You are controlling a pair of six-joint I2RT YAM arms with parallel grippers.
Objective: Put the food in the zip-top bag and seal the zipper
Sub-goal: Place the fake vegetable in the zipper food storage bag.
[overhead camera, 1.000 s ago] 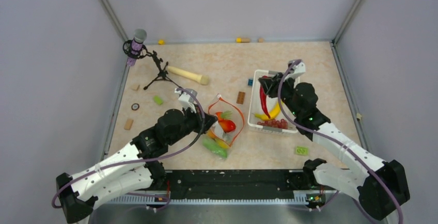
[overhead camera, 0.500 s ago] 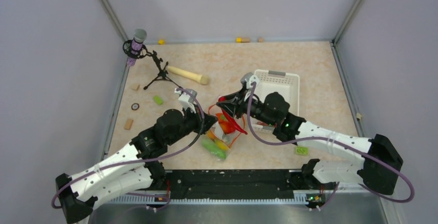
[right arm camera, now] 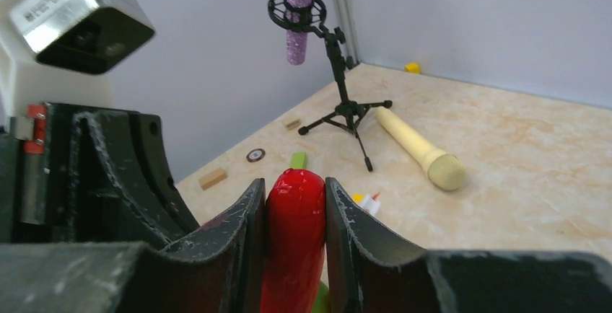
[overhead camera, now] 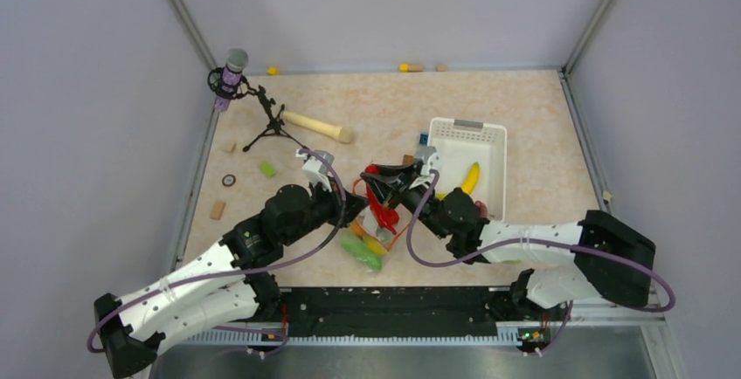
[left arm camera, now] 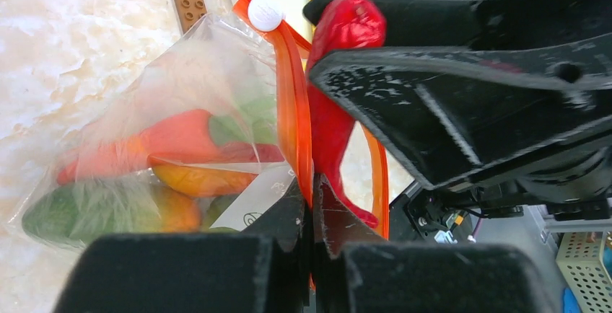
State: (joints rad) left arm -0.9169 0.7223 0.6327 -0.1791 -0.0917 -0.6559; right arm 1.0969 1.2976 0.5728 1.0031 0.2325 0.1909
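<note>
Our right end effector [right arm camera: 291, 187] is clamping the red pepper [left arm camera: 330, 125], its long axis running down between the two lips of the zipper [left arm camera: 292, 104] at frame centre. Our left end effector [left arm camera: 312, 212] is pinching one lip, holding up the zip-top bag [left arm camera: 173, 89].

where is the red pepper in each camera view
top external: red pepper at centre, left of the white basket
left wrist: centre, between the orange zipper strips
right wrist: bottom centre, between the fingers
shared landmark: the right gripper clamped on it
</note>
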